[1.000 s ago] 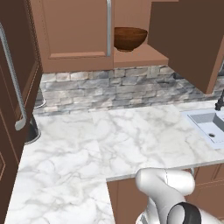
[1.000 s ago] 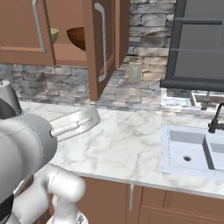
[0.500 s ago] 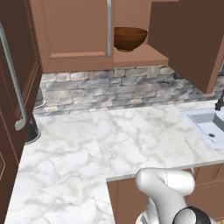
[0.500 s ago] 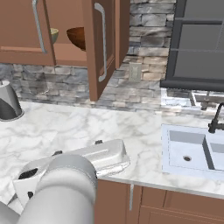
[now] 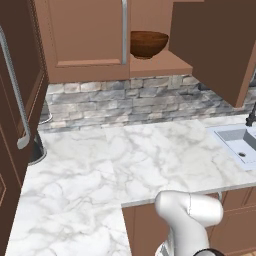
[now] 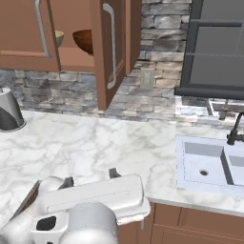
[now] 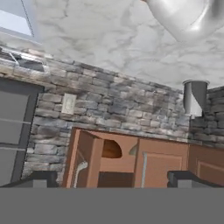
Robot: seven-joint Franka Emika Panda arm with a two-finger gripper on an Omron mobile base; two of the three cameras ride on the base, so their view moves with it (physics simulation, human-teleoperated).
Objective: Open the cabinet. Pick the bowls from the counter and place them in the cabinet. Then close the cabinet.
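left base view: the cabinet (image 5: pixel 90 40) is hanging above the counter (image 5: pixel 125 160) with its right door swinging wide open, and the dark wooden bowl (image 5: pixel 148 44) is sitting on its shelf.

right base view: the pale bowl (image 6: pixel 58 38) is resting beside the dark one on that shelf, and a sink (image 6: pixel 209 164) is lying to the right.

hand view: the gripper (image 7: pixel 111 179) is standing with its jaws apart, gripping nothing, facing the open cabinet upside down.
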